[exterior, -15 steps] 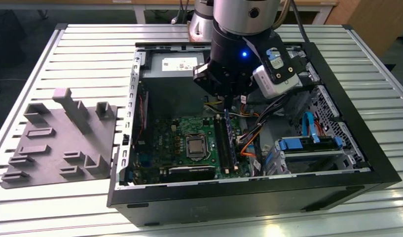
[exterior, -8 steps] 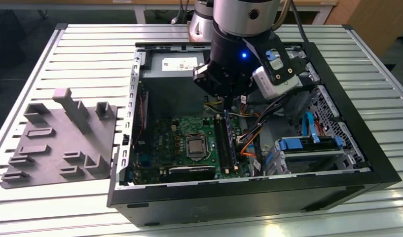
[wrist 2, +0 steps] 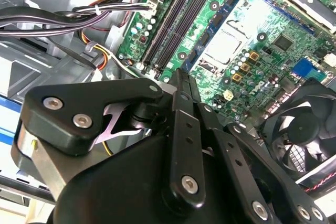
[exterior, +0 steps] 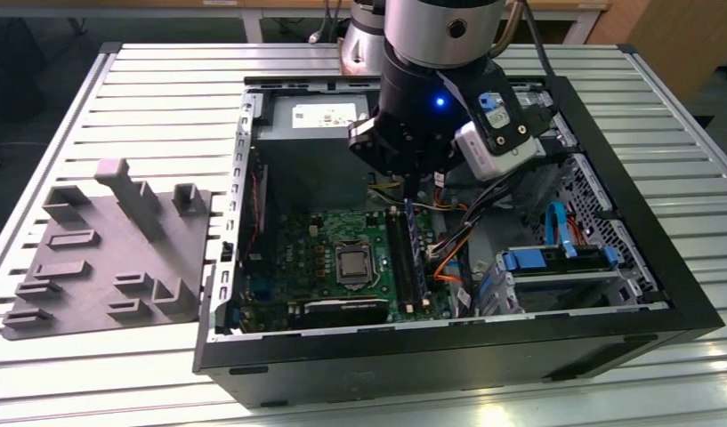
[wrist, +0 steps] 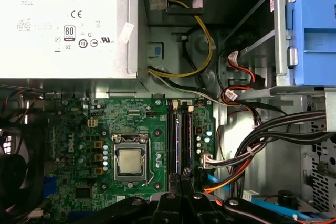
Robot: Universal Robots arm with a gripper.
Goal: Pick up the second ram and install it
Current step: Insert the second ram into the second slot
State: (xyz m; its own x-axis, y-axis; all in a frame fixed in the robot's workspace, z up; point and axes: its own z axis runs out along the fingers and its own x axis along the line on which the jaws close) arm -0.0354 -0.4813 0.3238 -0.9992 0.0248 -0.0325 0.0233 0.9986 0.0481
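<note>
Item 1: at the exterior view's left, the grey holder tray (exterior: 102,258) lies on the slatted table (exterior: 161,80), well apart from the work.

Item 2: inside the open computer case (exterior: 648,294), the green motherboard (exterior: 303,258) carries the processor socket (exterior: 353,265). The memory slots (exterior: 399,258) stand just to its right.

Item 3: the second ram (exterior: 416,260) is judged to be the slim bluish strip upright in those slots. Whether it is fully seated cannot be told.

Item 4: in the second wrist view the gripper (wrist 2: 178,77) is clenched, with nothing seen between its tips. It is poised above the far end of the slots.

Recommendation: press straight down and evenly along the stick, and confirm that both end latches close. Keep clear of the orange cables (exterior: 448,267) just to the right.
</note>
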